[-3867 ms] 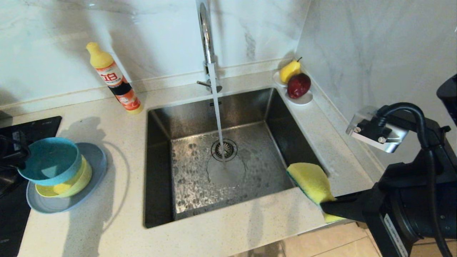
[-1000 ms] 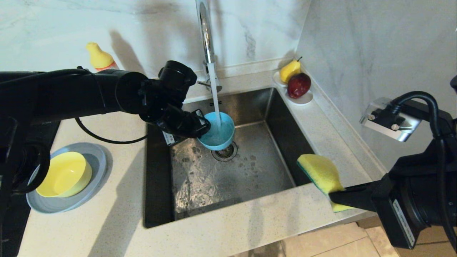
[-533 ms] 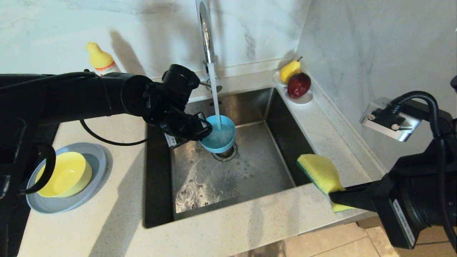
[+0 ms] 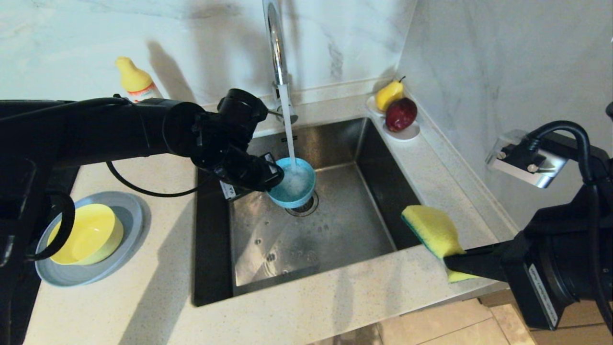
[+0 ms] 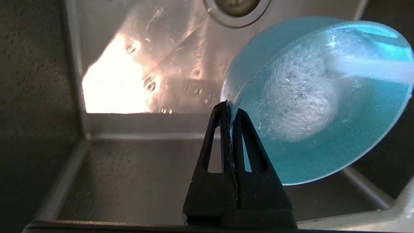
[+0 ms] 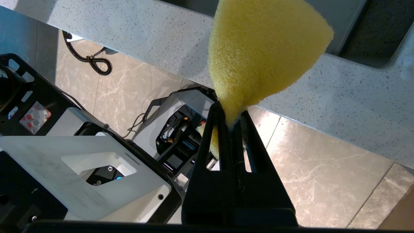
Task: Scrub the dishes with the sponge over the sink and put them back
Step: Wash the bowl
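My left gripper (image 4: 274, 178) (image 5: 230, 106) is shut on the rim of the small teal-blue bowl (image 4: 292, 184) (image 5: 318, 100). It holds the bowl tilted over the sink (image 4: 335, 230) under the faucet's stream, and water foams inside it. My right gripper (image 4: 448, 261) (image 6: 231, 115) is shut on the yellow sponge (image 4: 431, 230) (image 6: 262, 55), pinched at its waist, above the counter's front right corner beside the sink. The pale yellow bowl (image 4: 88, 235) sits in the grey-blue plate (image 4: 127, 211) on the counter to the left.
The chrome faucet (image 4: 275, 43) runs water at the sink's back. A yellow-capped detergent bottle (image 4: 134, 81) stands behind my left arm. A white dish with a pear and a red apple (image 4: 397, 112) sits in the back right corner. The drain strainer (image 4: 304, 207) lies under the bowl.
Since the earliest frame my left arm lifted the teal bowl off the stack and carried it under the stream. Over the last second the bowl sank slightly and filled with foaming water; the right arm barely moved.
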You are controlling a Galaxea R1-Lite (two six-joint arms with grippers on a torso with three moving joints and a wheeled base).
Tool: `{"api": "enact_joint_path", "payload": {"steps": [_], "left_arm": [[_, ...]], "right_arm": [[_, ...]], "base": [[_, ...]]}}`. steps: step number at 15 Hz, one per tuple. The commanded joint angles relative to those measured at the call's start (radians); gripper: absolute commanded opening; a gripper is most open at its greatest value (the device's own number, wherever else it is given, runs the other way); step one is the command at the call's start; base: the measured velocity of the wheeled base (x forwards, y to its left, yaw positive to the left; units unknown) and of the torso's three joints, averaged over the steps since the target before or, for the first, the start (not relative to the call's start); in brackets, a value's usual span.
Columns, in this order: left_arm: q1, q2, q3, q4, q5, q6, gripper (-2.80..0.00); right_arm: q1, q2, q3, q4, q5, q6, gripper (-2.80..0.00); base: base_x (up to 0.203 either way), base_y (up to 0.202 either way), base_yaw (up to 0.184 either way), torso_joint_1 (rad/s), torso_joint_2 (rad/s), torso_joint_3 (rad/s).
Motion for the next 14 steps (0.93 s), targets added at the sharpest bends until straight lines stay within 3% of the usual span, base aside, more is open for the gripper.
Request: {"api": "enact_joint_path", "payload": {"steps": [1, 6, 9, 14], "left_arm": [[0.000, -0.005, -0.003, 0.028, -0.001, -0.005, -2.80], [0.000, -0.047, 0.015, 0.037, 0.023, -0.007, -2.80], [0.001, -0.132, 0.075, 0.027, 0.215, 0.041, -2.80], [0.007, -0.283, 0.134, -0.036, 0.340, 0.126, -2.80]], "right_arm": [[0.000, -0.001, 0.000, 0.003, 0.000, 0.001, -2.80], [0.000, -0.010, 0.004, 0.003, 0.000, 0.003, -2.80], [0.000, -0.020, 0.013, 0.004, 0.000, 0.004, -2.80], [0.001, -0.034, 0.033, 0.003, 0.000, 0.006, -2.80]], "base": [[0.000, 0.000, 0.000, 0.000, 0.00, 0.000], [0.000, 0.000, 0.000, 0.000, 0.00, 0.000], [0.000, 0.000, 0.000, 0.000, 0.00, 0.000], [0.000, 0.000, 0.000, 0.000, 0.00, 0.000]]}}
